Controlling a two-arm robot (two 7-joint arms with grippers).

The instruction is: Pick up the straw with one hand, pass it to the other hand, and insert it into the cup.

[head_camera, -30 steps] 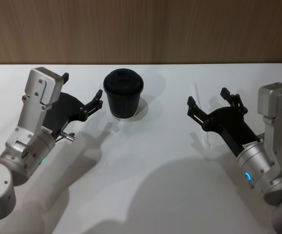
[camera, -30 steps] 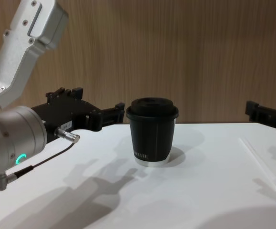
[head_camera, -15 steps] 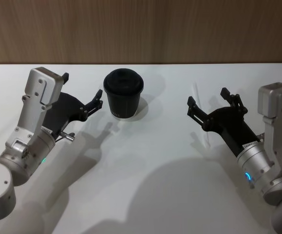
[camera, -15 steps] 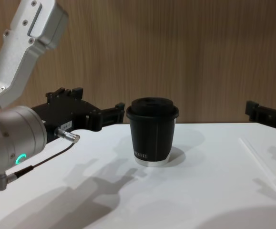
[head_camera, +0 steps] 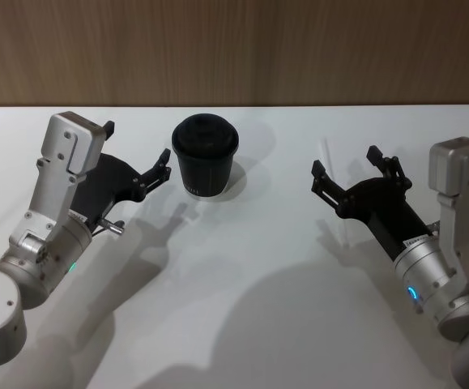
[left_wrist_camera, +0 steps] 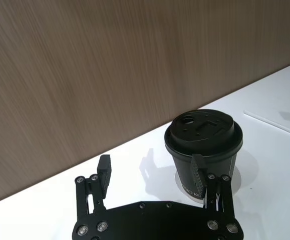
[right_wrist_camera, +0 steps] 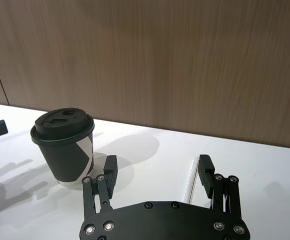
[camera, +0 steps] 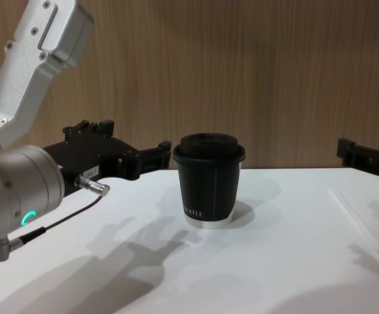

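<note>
Here, black lidded cup [head_camera: 205, 158] upright on the white table [head_camera: 242, 267], left gripper [head_camera: 137, 142] just beside it, jaws wide, empty, right gripper [head_camera: 343, 162] hovering over the straw [camera: 354, 217], likewise wide and empty, straw flat on the table, well right of the cup.

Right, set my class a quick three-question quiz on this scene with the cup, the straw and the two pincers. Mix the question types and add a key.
1. Fill in: the left pincer and the right pincer both stand ___.
2. The straw lies: A) in the left pincer; B) on the table beneath the right pincer; C) across the lid.
3. True or false: the cup has no lid on it.

Key: 1 open; 2 B; 3 false, the black lid is on.
</note>
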